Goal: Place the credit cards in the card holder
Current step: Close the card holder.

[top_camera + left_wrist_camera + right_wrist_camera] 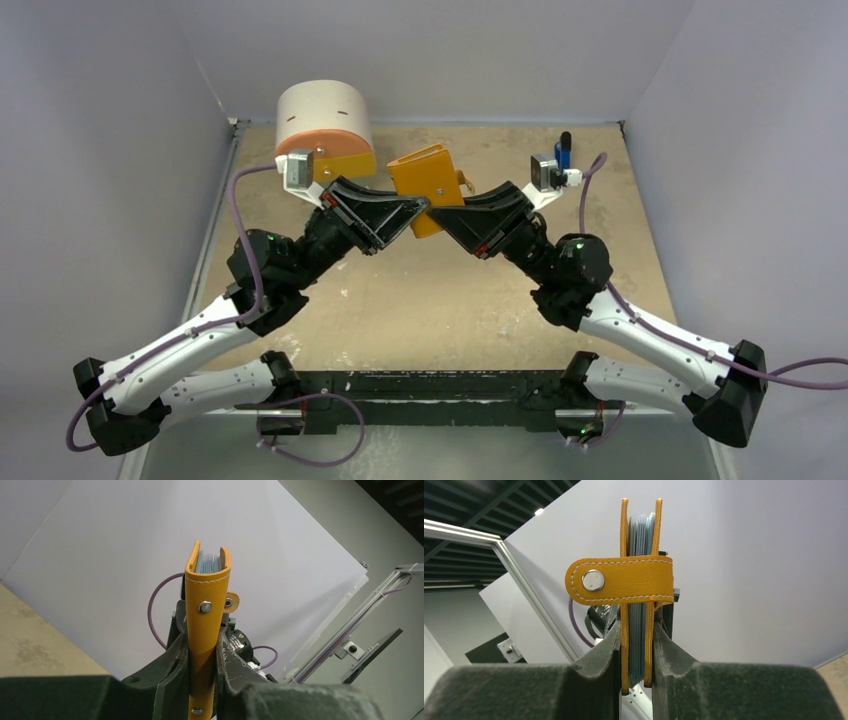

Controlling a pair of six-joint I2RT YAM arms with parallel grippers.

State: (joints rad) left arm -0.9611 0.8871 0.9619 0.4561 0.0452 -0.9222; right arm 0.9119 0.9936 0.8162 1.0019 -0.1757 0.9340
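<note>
The card holder, an orange fold-over wallet, is held up off the table between both arms at the back middle. My left gripper is shut on its folded spine edge; in the left wrist view the card holder stands upright between the jaws of this gripper, showing a silver snap. My right gripper is shut on the other end. In the right wrist view the card holder shows its snap strap and grey-blue inner pockets above this gripper. The credit cards are out of view.
A round pale cabinet with an orange base stands at the back left, close to the left wrist. A blue-and-black stick stands at the back right. Grey walls enclose the tan table on three sides.
</note>
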